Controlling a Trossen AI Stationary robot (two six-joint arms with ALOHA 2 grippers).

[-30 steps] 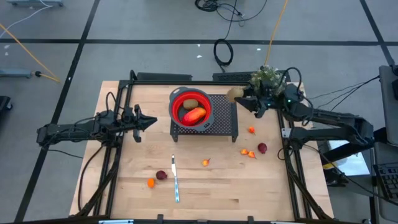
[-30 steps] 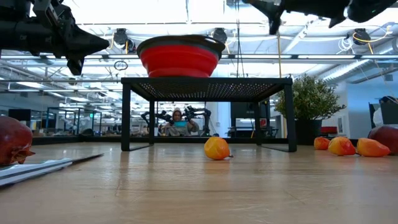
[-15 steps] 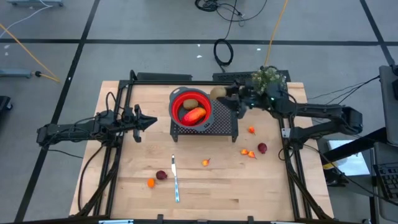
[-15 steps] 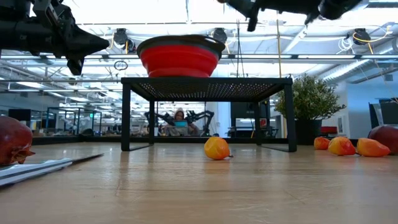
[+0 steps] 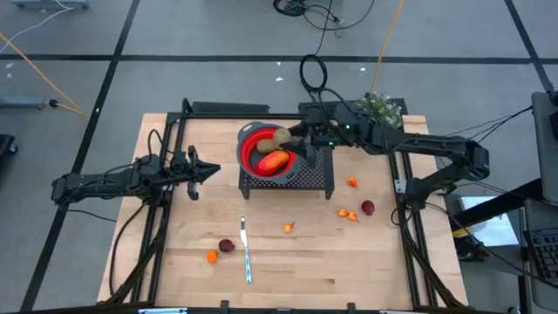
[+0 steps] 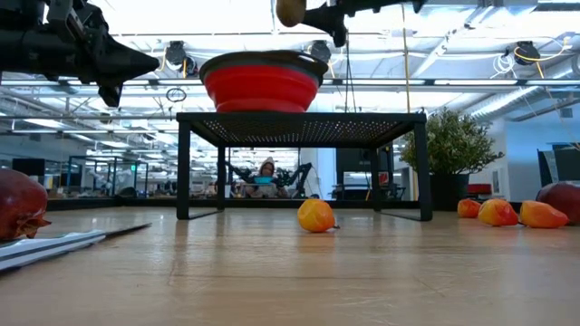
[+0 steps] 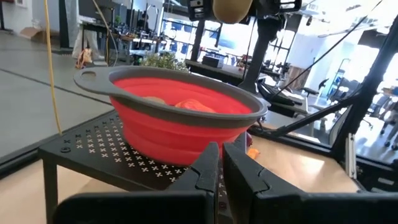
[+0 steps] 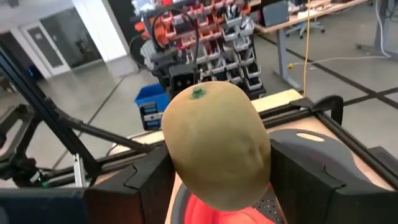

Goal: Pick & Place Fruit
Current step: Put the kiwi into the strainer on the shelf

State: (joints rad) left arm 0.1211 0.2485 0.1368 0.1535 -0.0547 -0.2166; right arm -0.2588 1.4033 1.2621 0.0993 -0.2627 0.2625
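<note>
Right gripper (image 5: 296, 138) sits over the right rim of the red bowl (image 5: 247, 139), its fingers (image 8: 146, 180) spread wide and clamped on a brown-green kiwi (image 8: 216, 144), one finger on each side. In the low view the kiwi (image 6: 291, 10) is cut by the top edge, above the bowl (image 6: 261, 89). The bowl stands on a black perforated stand (image 5: 314, 174) at the back of the counter (image 5: 288, 262). Inside it, a red-orange oval fruit (image 5: 273, 160) and a second kiwi (image 5: 268, 146); from the left wrist only their tops clear the rim, hard to tell apart. Left gripper (image 5: 212, 170) hangs to the left of the stand, fingers (image 7: 205, 168) closed together with nothing between them. Loose on the counter: small orange pieces (image 5: 349, 214) and a dark red piece (image 5: 368, 208) to the right, one orange piece (image 5: 288, 228) in the middle, a dark red piece (image 5: 227, 246) and an orange one (image 5: 211, 256) beside a knife (image 5: 246, 253) nearer the front. A person is seen under the stand in the low view, too small to make out.
</note>
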